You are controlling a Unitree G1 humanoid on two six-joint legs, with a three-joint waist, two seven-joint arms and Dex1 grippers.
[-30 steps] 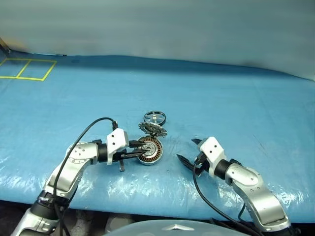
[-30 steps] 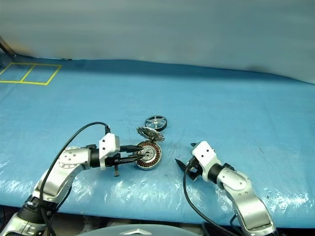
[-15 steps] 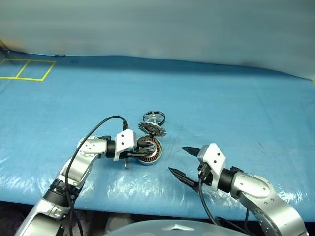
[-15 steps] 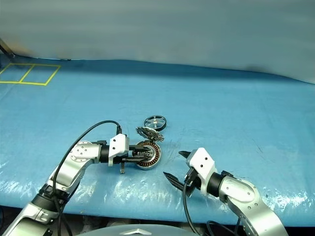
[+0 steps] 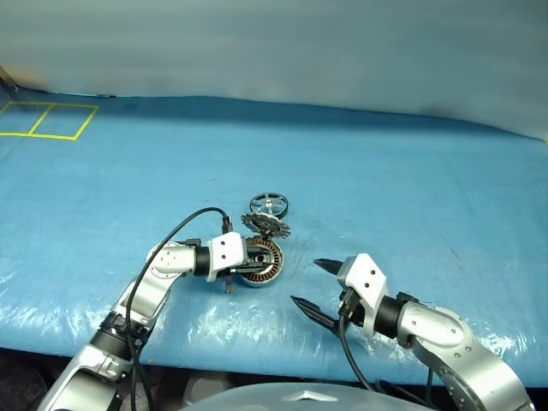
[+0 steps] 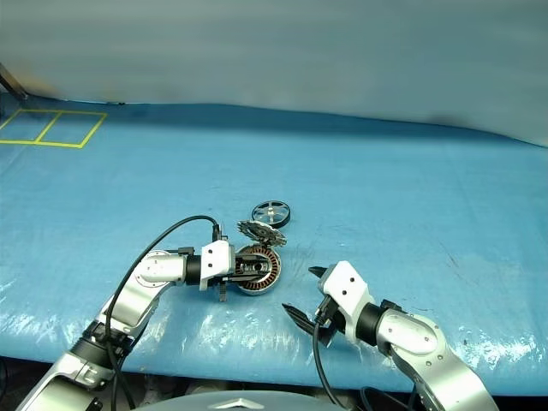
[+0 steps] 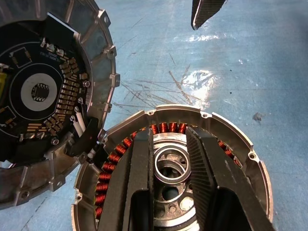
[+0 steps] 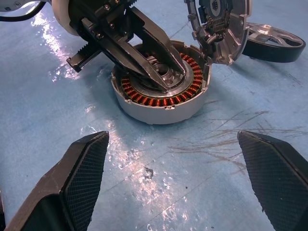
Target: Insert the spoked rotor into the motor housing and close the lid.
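My left tool (image 7: 168,159) pinches the motor housing (image 5: 259,261) hub; right tool (image 5: 315,284) gapes wide beside it. Spoked rotor (image 5: 269,204) waits behind the raised lid (image 5: 266,226) (fetch it level).

Silver-grey arm shells, white wrist blocks, looping black cables, black textured fingers (image 8: 84,168) on each pincer.

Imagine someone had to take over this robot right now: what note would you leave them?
Left gripper: jaws part closed astride the silver centre ring of the motor housing; whether they pinch it is unclear.
Right gripper: jaws wide open, empty, hovering near the housing.
Lid: hinged up, open.
Spoked rotor: on the blue sheet beyond the lid.
Done: nothing inserted.
Left: pick up rotor, seat it, close lid.
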